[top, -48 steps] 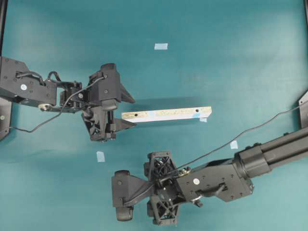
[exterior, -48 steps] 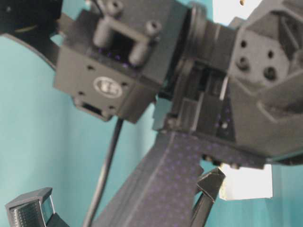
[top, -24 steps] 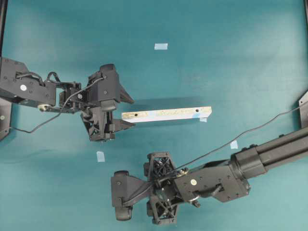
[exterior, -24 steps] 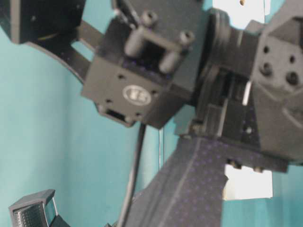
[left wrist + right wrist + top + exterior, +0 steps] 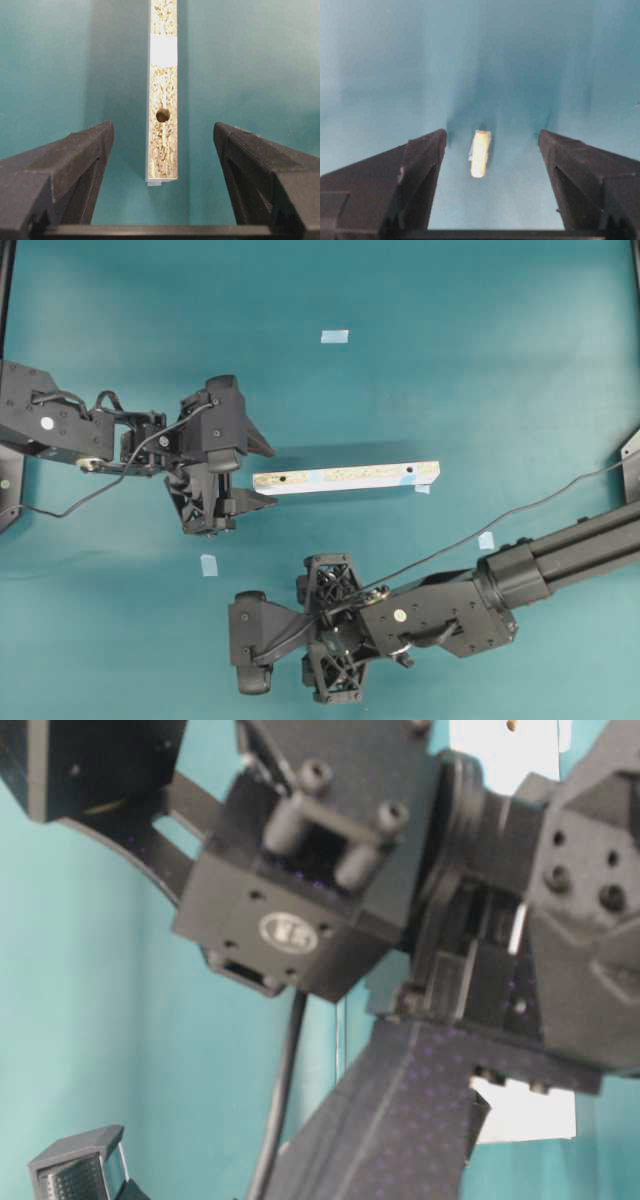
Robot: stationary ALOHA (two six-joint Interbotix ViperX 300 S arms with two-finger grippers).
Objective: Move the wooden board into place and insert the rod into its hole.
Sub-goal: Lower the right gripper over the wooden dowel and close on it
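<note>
The wooden board [image 5: 345, 478] lies across the middle of the teal table, standing on its long edge with the speckled edge and a dark hole [image 5: 162, 115] facing up. My left gripper [image 5: 268, 475] is open at the board's left end. Its fingers flank that end [image 5: 163, 150] without touching it. The rod [image 5: 479, 153], a short cream dowel, lies on the table between the open fingers of my right gripper [image 5: 492, 134], nearer the left finger. In the overhead view the right gripper [image 5: 245, 643] covers the rod.
Small pale-blue tape squares sit at the back [image 5: 335, 337], front left [image 5: 209, 565], right [image 5: 486, 540] and under the board's right end [image 5: 422, 488]. The right arm's wrist [image 5: 400, 920] fills the table-level view; only a white bit of board [image 5: 525, 1115] shows.
The right arm has shifted slightly left. The left gripper has eased a little to the left. The board has not moved.
</note>
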